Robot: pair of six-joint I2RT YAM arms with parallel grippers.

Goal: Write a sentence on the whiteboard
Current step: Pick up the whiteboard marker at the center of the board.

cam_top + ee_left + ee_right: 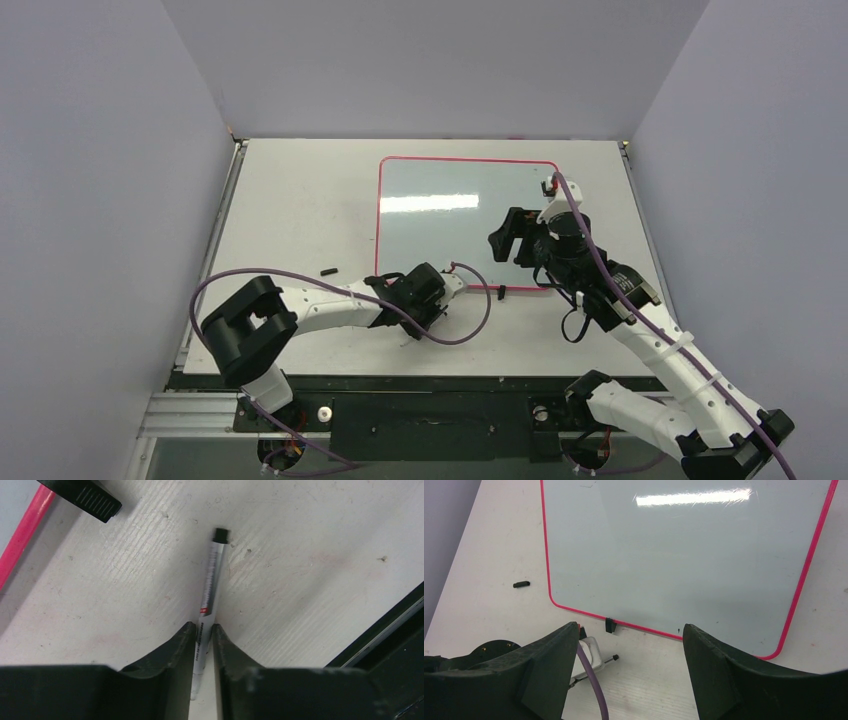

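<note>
Bright, even overhead light; glare streak across the whiteboard point(450, 235)

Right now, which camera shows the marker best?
Left wrist: the marker lies close up on the table, between the left hand's fingers. Top view mostly hides it under that hand; right wrist shows only one end.
</note>
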